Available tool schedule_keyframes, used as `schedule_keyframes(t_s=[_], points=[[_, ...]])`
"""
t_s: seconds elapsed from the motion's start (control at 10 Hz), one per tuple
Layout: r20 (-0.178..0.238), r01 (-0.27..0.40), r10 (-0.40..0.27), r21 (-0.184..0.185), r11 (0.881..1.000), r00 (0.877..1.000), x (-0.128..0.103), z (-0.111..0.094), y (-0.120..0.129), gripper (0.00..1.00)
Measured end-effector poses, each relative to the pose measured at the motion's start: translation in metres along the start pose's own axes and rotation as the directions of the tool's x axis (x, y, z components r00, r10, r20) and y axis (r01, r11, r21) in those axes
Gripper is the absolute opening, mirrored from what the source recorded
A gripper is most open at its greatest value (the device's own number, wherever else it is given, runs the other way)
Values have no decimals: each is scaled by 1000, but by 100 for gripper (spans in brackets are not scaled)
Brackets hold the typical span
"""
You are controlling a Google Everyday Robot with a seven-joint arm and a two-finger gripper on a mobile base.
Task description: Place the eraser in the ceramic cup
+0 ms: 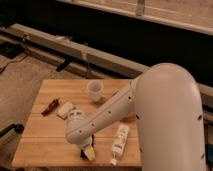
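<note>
The black eraser (pixel 83 152) lies near the table's front edge, mostly covered by my gripper. My gripper (pixel 88 151) hangs from the white arm's wrist (pixel 79 129) right over it, pointing down. Its jaws stand open at the eraser, and I cannot tell whether they touch it. The pale ceramic cup (pixel 94 91) stands upright toward the back of the table, well behind the gripper, with nothing visible in it.
On the wooden table (pixel 45 140) a white tube (pixel 119 140) lies right of the gripper. A small white block (pixel 65 109) and a red object (pixel 50 106) lie at the left. My bulky arm (pixel 165 110) covers the table's right side. Rails run behind the table.
</note>
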Motion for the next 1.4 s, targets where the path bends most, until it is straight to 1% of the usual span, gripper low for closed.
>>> schedule_keyframes(t_s=[0.5, 1.0, 1.4], points=[[15, -15, 15, -3, 1000, 1000, 3, 2, 4, 80], [24, -23, 23, -25, 999, 999, 9, 1, 14, 80], [28, -24, 24, -31, 999, 999, 10, 3, 18, 80]])
